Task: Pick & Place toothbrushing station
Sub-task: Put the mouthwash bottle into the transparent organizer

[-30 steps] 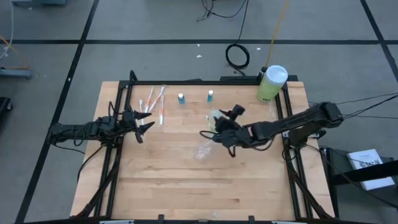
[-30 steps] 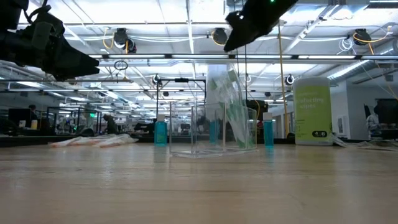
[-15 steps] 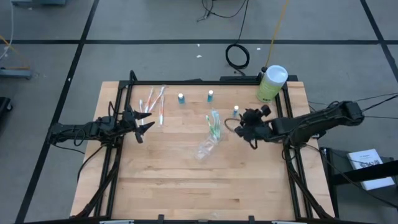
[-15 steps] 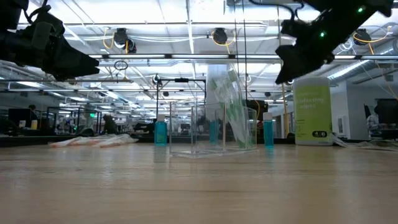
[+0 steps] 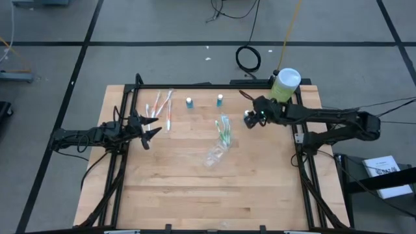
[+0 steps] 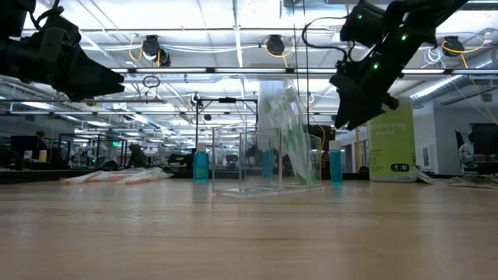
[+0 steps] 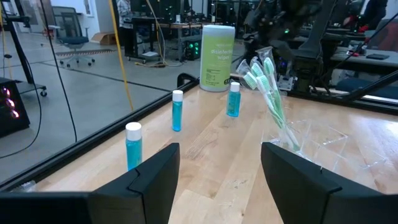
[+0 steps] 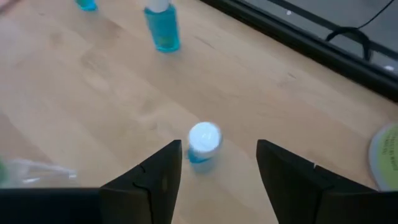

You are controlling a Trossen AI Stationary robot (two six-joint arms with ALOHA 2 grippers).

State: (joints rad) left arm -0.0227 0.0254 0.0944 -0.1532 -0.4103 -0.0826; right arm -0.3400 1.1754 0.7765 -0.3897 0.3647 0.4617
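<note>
My landmark is the small clear plastic holder (image 5: pixel 216 154) that sits near the middle of the wooden desk (image 5: pixel 195 195). Green-and-white toothbrushes (image 5: pixel 224 130) stand in it and lean over its rim.

My right end effector (image 5: pixel 249 119) hangs in the air just past the holder, on the side where the big pale-green canister with the white lid (image 5: pixel 283 86) stands. Its two fingers are spread apart and hold nothing. Right below them stands a tiny blue bottle with a white cap (image 8: pixel 203 144). Two more little blue bottles (image 5: pixel 189 103) stand behind the holder, near the back edge of the desk.

My left end effector (image 5: pixel 147 130) waits well off to the other side of the holder, also spread apart and empty. Pink-and-white toothbrushes (image 5: pixel 160 107) lie flat near it.

I think the tiny bottle is light and hard, with smooth, slippery sides. It could tip over easily. I would pinch it around its middle, just under the cap, and squeeze gently.
</note>
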